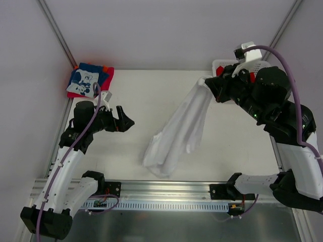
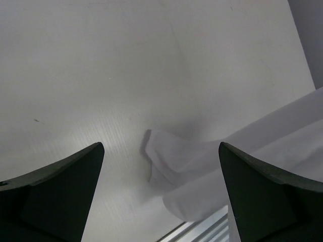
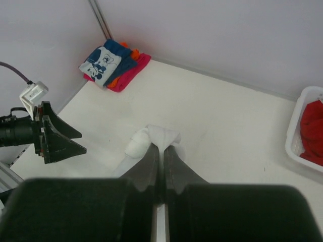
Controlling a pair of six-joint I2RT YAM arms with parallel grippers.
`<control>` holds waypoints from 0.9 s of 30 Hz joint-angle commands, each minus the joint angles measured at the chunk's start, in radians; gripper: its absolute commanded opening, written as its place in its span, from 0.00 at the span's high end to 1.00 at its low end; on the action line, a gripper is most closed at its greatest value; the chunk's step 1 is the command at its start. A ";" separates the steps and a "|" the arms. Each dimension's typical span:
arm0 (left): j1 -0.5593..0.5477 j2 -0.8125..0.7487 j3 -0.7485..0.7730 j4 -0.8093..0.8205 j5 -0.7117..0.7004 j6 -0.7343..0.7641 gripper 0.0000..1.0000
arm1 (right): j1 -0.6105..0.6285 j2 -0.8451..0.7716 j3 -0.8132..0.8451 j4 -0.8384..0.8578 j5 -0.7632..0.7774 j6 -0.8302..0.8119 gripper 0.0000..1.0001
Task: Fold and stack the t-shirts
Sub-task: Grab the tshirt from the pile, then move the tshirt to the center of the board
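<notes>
- Top view: The right hand (image 1: pixel 208 82) is pinching one end of the white t-shirt (image 1: pixel 179 126) and holding it up over the far right of the counter (image 1: pixel 151 91). The cloth is trailing down to a crumpled end near the front edge. The left hand (image 1: pixel 126 117) is hovering wide open and empty, left of the shirt. Folded t-shirts (image 1: pixel 90 80), a blue print over red and orange, are lying stacked in the far left corner. A white lattice basket (image 1: pixel 224 64) is sitting behind the right hand.
- Left wrist view: The spread fingers (image 2: pixel 55 191) are framing the shirt's lower end, which is resting on the counter, and are touching nothing.
- Right wrist view: The shut fingers (image 3: pixel 149 164) are clamping a bunch of white cloth. A red t-shirt (image 3: pixel 310 131) is lying in the basket at right.
</notes>
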State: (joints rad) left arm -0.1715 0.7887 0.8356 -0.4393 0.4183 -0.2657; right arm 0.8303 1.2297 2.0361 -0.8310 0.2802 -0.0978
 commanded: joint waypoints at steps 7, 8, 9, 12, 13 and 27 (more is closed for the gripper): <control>-0.109 -0.017 0.040 0.057 0.188 -0.228 0.01 | 0.003 -0.229 -0.342 -0.025 0.140 0.036 0.99; -0.144 -0.026 0.008 0.072 0.166 -0.280 0.01 | 0.003 -0.243 -0.367 -0.019 0.140 0.041 1.00; -0.186 -0.034 -0.013 0.094 0.145 -0.300 0.01 | 0.003 -0.252 -0.385 -0.014 0.140 0.046 0.99; -0.408 -0.036 -0.102 0.221 0.074 -0.334 0.01 | 0.003 -0.279 -0.427 -0.013 0.129 0.052 0.99; -0.446 -0.025 -0.119 0.255 0.060 -0.334 0.01 | 0.003 -0.280 -0.433 -0.013 0.126 0.053 0.99; -0.806 0.437 -0.343 0.976 -0.171 -0.334 0.01 | 0.003 -0.329 -0.455 -0.072 0.188 0.018 0.99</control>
State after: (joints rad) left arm -0.9382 1.1954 0.4870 0.2745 0.3267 -0.6003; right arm 0.8310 0.9318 1.5867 -0.8883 0.4141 -0.0635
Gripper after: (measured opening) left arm 0.990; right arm 0.034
